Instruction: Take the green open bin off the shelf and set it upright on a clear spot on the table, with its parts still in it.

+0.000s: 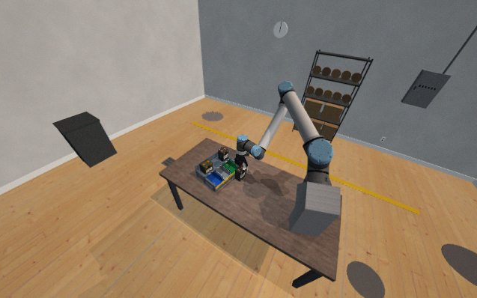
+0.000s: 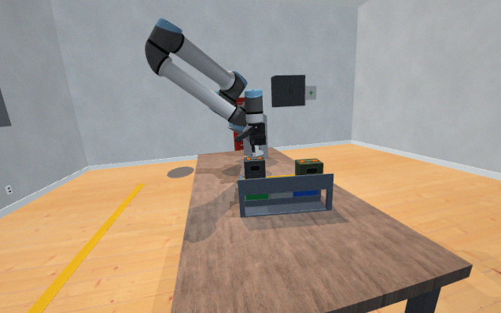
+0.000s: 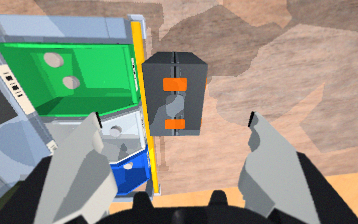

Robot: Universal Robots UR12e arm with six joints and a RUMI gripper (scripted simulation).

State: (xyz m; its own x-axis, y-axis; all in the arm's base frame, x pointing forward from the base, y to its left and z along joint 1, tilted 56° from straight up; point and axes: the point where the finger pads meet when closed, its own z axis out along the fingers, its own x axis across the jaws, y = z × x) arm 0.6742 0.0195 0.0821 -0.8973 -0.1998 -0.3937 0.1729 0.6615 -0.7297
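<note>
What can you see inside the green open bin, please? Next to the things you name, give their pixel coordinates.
Inside the green open bin (image 1: 231, 165) (image 2: 257, 197) (image 3: 101, 70), the wrist view shows two pale round parts (image 3: 53, 60) (image 3: 71, 82) lying apart. Nothing covers them there; whatever lies beneath them cannot be seen.
</note>
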